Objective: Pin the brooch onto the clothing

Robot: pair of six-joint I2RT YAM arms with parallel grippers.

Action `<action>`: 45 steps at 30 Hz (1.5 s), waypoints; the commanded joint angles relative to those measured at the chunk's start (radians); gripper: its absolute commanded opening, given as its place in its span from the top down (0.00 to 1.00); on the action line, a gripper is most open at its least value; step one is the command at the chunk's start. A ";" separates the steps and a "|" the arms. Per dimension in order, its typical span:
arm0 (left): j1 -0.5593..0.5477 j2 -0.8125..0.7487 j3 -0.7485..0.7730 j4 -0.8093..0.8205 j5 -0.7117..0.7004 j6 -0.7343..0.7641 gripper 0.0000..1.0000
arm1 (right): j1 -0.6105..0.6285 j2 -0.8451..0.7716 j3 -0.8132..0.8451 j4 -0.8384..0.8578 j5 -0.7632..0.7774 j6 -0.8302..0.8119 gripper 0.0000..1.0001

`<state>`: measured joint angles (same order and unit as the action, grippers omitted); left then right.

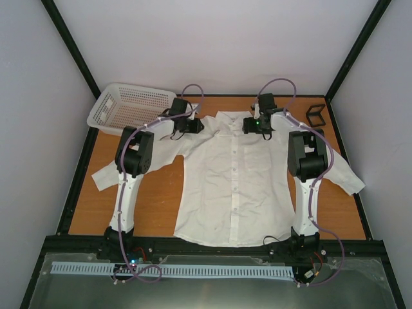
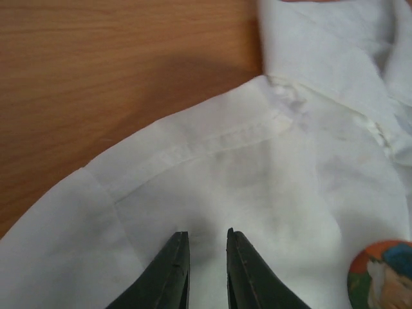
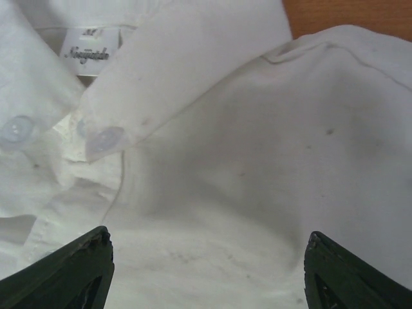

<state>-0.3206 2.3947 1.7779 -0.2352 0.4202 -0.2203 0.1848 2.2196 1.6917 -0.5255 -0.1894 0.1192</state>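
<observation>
Shirt (image 1: 235, 187) lies flat, front up, on the worktop (image 1: 154, 199); collar to 12 o'clock, hem to 6, sleeves out toward 8 and 4. My L fingers (image 1: 188, 126) sit over the shoulder at about 11 o'clock of the shirt. My R fingers (image 1: 256, 125) are over the other side, just past the collar at approx 1 o'clock.

L wrist view: my two fingers are nearly together, only a thin slit between them, and nothing in it but cloth showing below. Shoulder seam runs across above them, bare wood at 10 o'clock. Can't tell if the tips touch the cloth. Brooch (image 2: 381, 273) lies on the shirt at 4 o'clock of my L fingers, near but apart from them. It's partly cut off by the frame edge; w/ a reddish rim and some picture on it. I hold none of it.

R wrist view: my fingers stand wide apart, nothing between, chest cloth under them. Collar point w/ a clear button (image 3: 105, 140) at 10 o'clock, neck label (image 3: 90, 50) at 11.

Basket (image 1: 129, 106) at 10 o'clock of the worktop, black frame cube (image 1: 315, 114) at 2.
</observation>
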 commanded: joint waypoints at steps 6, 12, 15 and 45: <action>0.112 0.088 0.089 -0.213 -0.217 -0.073 0.80 | -0.031 0.066 0.058 -0.037 0.059 -0.030 0.21; 0.108 0.030 0.098 -0.201 -0.139 -0.031 0.76 | -0.029 0.090 0.153 -0.103 0.045 -0.055 0.20; 0.090 -0.040 0.067 -0.171 -0.056 -0.025 0.66 | -0.024 0.060 0.182 -0.140 0.035 -0.058 0.17; -0.043 -1.736 -0.808 0.121 -0.017 -0.020 0.00 | 0.039 -1.767 -0.503 -0.393 0.031 0.214 0.00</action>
<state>-0.3683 0.8307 0.9226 -0.0776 0.5304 -0.2699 0.2287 0.5339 1.0748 -0.8021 -0.1833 0.2440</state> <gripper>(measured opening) 0.996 0.996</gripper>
